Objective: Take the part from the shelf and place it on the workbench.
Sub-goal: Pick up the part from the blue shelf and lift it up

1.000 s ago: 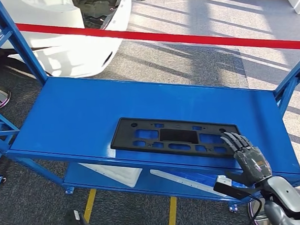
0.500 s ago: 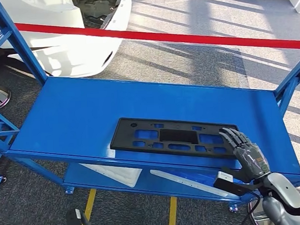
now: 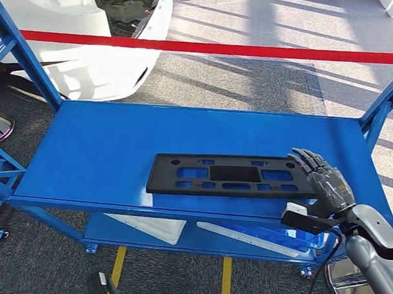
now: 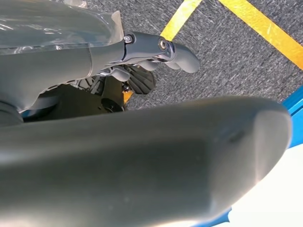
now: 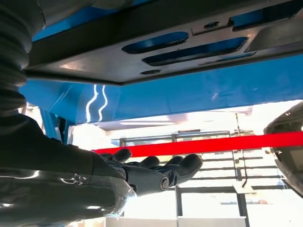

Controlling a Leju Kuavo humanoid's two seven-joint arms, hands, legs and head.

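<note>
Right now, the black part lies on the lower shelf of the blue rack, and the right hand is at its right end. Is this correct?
Not quite. The black part lies on the upper shelf of the blue rack, not the lower one; the head view shows it. The rest holds: the right hand is at its right end.
</note>
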